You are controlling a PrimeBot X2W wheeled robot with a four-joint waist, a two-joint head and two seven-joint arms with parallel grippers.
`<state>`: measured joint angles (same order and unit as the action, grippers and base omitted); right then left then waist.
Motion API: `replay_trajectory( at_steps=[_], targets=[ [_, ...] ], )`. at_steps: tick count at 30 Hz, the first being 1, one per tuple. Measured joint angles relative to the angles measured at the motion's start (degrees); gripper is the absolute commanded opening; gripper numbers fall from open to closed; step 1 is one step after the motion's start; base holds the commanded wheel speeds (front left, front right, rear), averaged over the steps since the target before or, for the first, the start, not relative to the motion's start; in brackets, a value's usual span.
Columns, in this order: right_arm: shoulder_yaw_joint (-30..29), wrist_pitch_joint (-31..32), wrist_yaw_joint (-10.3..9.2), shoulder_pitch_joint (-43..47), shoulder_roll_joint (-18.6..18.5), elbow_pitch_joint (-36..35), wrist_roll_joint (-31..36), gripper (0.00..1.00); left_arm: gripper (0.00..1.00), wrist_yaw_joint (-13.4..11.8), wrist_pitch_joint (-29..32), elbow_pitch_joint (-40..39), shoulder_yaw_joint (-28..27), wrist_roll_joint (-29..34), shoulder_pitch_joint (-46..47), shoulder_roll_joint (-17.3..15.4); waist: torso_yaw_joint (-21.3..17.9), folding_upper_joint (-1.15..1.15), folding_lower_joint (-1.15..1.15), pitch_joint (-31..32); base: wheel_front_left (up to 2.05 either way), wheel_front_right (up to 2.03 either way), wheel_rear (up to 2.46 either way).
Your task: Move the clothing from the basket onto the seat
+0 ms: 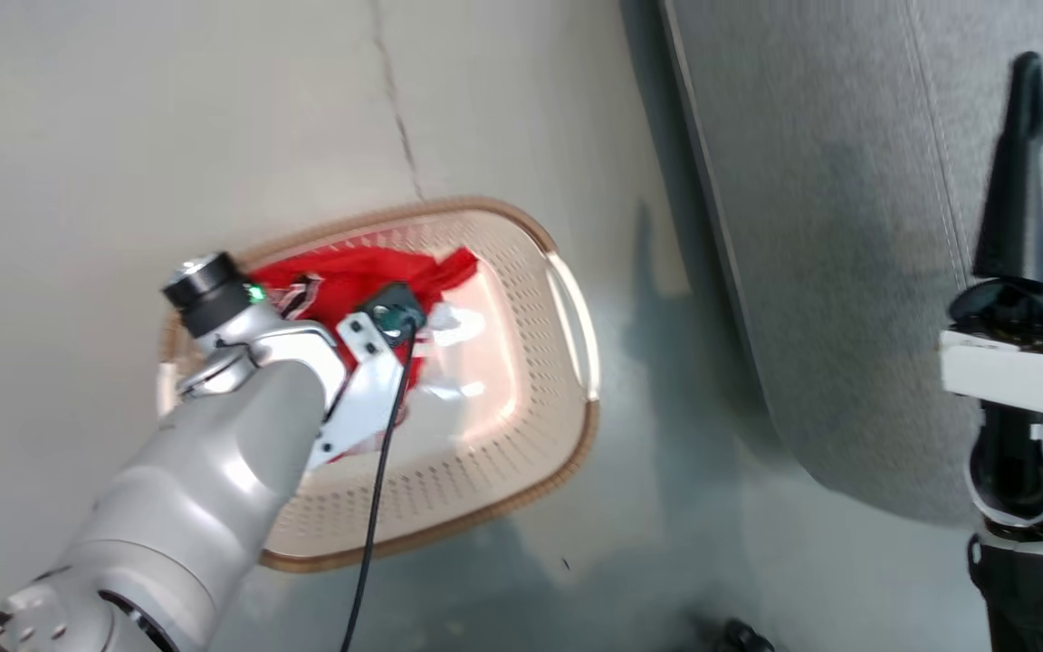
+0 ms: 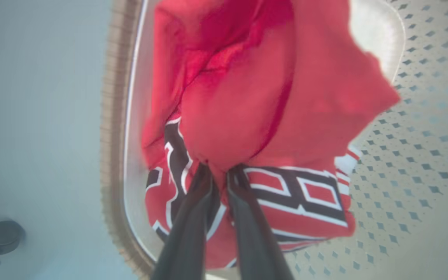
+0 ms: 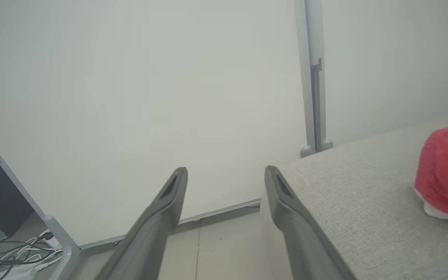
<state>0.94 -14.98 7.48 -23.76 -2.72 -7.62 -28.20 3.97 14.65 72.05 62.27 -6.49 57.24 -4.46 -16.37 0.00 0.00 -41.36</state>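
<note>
While the left gripper (image 2: 218, 169) is pinched on a fold of the jersey (image 2: 298, 194) in the basket (image 1: 531, 398), I'd lift straight up until the cloth clears the rim, then swing across to the seat (image 1: 847, 226); right gripper (image 3: 227, 171) spread and empty by the seat. Count: two garments, the jersey in the basket and one red piece (image 3: 447, 171) lying on the seat; one basket; one seat.

**Basket on the floor, seat to its right**

The basket (image 1: 521, 426) stands on the floor (image 1: 78, 181), just left of the seat (image 1: 811, 226). The jersey (image 1: 368, 272) lies in the basket's left part, with the left gripper (image 2: 218, 169) clamped on it. The right gripper (image 3: 226, 171) hangs above the seat, fingers apart. The plain garment (image 3: 447, 171) lies on the seat to that gripper's right, and a panel (image 3: 150, 97) stands behind.
</note>
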Motion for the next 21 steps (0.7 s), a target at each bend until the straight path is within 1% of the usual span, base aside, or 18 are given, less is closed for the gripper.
replay_trajectory(
  at_steps=[4,10,11,15,18,21],
  targets=[
    [-2.4,0.0,0.00,1.6,0.0,0.9,1.7,1.00,0.00,-1.7,-6.9,-1.5,-1.4,-2.2,-1.8,1.1,2.5,0.00,0.00,4.4,0.00,0.00,0.00],
    [-3.4,0.0,0.00,4.4,0.0,3.0,3.9,1.00,0.00,-2.2,-14.2,-2.1,-4.1,-7.1,-6.5,1.5,6.4,0.00,0.00,12.1,0.00,0.00,0.00],
    [-3.4,0.0,0.00,5.0,0.0,3.5,4.0,1.00,0.00,-2.6,-15.5,-2.6,-4.5,-7.9,-7.3,1.5,7.0,0.00,0.00,13.5,0.00,0.00,0.00],
    [-2.6,0.0,0.00,7.1,0.1,5.8,5.1,1.00,0.00,-3.9,-20.6,-6.0,-5.8,-11.5,-10.1,1.6,9.4,0.00,0.00,18.8,0.00,0.00,0.00],
    [-2.8,0.0,0.00,8.6,0.0,6.7,5.6,1.00,0.00,-4.7,-25.4,-9.1,-8.0,-15.7,-12.3,1.6,11.2,0.00,0.00,22.6,0.00,0.00,0.00],
    [-3.2,0.0,0.00,10.3,0.0,8.0,6.4,1.00,0.00,-6.1,-28.5,-13.3,-10.0,-19.7,-13.6,1.5,12.8,0.00,0.00,26.2,0.00,0.00,0.00]
  ],
)
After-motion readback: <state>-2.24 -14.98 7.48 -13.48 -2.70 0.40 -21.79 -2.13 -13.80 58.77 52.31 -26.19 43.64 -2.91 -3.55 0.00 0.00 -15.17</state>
